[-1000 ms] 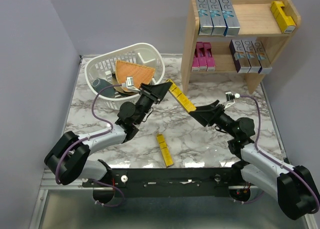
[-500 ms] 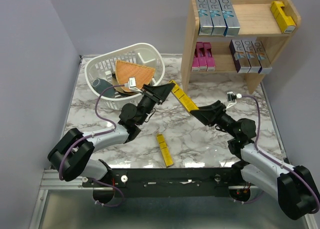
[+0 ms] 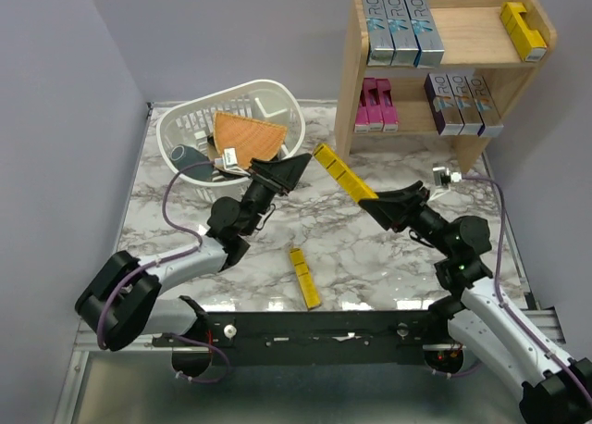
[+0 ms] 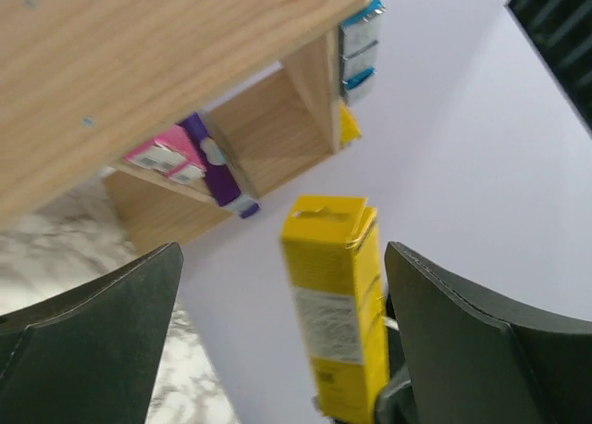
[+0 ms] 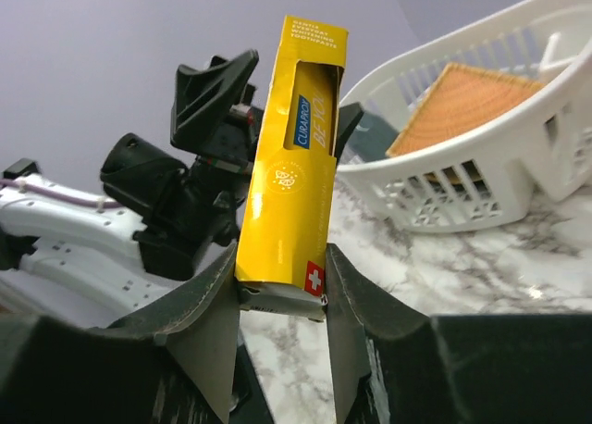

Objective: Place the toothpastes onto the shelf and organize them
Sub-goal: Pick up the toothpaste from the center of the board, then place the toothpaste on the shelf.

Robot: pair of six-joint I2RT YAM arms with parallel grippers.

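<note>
My right gripper (image 3: 381, 205) is shut on the lower end of a yellow toothpaste carton (image 3: 344, 174), which slants above the table's middle. From the right wrist, the carton (image 5: 294, 155) stands pinched between the two fingers (image 5: 282, 290). My left gripper (image 3: 292, 168) is open just left of the carton's top end. In the left wrist view the carton (image 4: 335, 304) hangs between the wide jaws, touching neither. A second yellow toothpaste (image 3: 304, 278) lies on the marble. The shelf (image 3: 351, 81) holds blue-silver cartons (image 3: 404, 28) and a yellow one (image 3: 523, 31) above, pink (image 3: 376, 105) and purple-silver (image 3: 462, 102) below.
A white slotted basket (image 3: 190, 128) with an orange wedge (image 3: 248, 135) and grey items stands at the back left, behind my left arm. The shelf fills the back right corner. Purple walls close in the table on both sides.
The yellow carton has passed from my left gripper to my right. The right jaws closed on its lower end, the left jaws sprang open, and the carton moved slightly right.
</note>
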